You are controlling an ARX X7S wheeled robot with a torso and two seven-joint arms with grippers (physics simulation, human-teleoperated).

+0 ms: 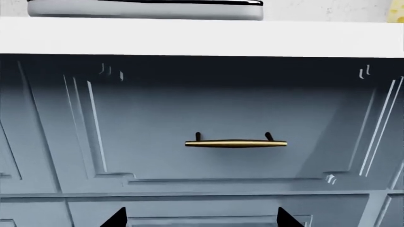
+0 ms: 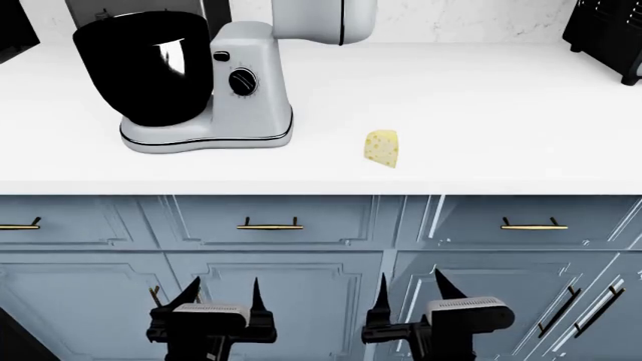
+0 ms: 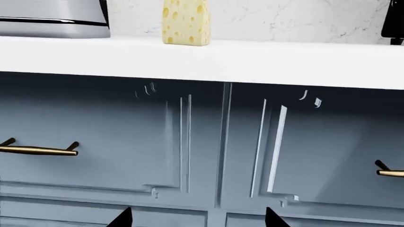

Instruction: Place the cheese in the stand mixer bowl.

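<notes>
Cheese (image 2: 383,148) sits on the white counter (image 2: 482,113), close to the front edge and about in the middle of it. It stands up on its flat side, so the holes face me. Nothing is touching it. It stands free with bare counter all around, so I think a claw can come at it from the front or from above.

My left claw (image 2: 222,295) hangs low, down in front of the blue drawers (image 2: 271,226), well under the counter edge. Its two black tips are spread wide and hold nothing. My right claw (image 2: 411,289) hangs the same way a little to the side, tips wide apart, empty too. Both arms are low, so I think the work has not started yet.

In the right wrist view the cheese (image 3: 185,21) shows just above the counter edge, almost straight ahead of that claw. So I judge the right claw is the better one to use. It needs to go up past the edge first.

The stand mixer bowl (image 2: 146,68) is big, black and shiny. It sits near the back left part of the counter, held by the grey mixer (image 2: 246,90). The mixer head (image 2: 321,19) is tipped up, so the bowl looks open at the top, though I cannot see inside it. The cheese is well apart from the bowl. A dark toaster (image 2: 607,37) is at the back right corner, out of my way.
</notes>
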